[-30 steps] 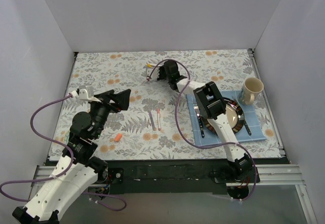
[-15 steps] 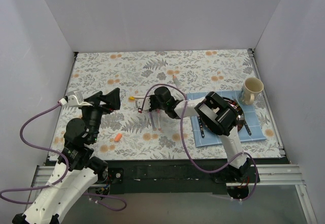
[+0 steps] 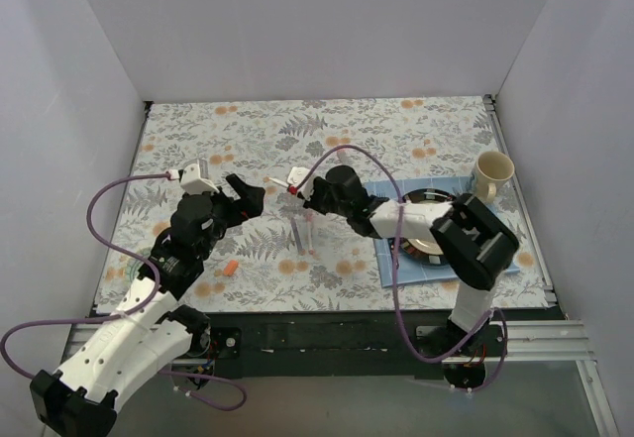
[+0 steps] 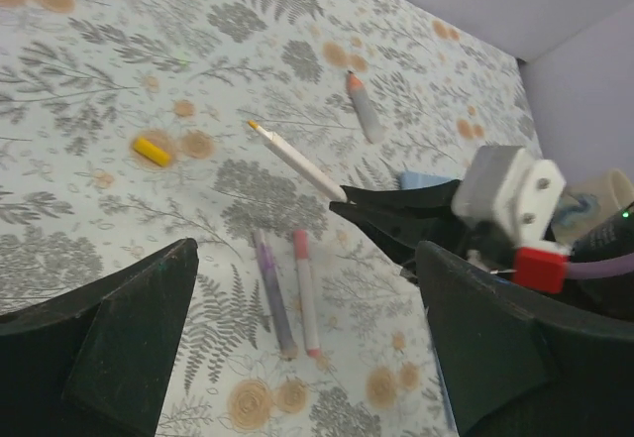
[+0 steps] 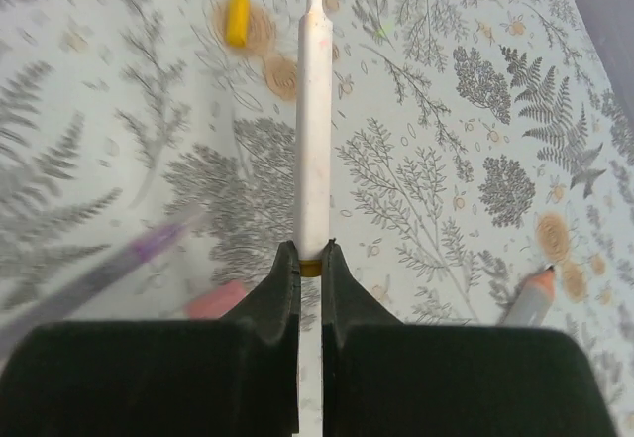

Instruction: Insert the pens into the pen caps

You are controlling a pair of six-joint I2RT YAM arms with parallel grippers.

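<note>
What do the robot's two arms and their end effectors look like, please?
The left arm and right arm have white shells on the lower links, with black joints and black upper links. A purple cable loops beside each. The left end effector and right end effector are black with broad wedge-shaped fingers; a white block with a red part sits by the right one.

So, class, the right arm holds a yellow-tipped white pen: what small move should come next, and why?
Probably bring the open left gripper to the white pen and grasp it. The right gripper already pinches the white pen, tip bare, and the cap lies loose on the table beyond that tip.
</note>
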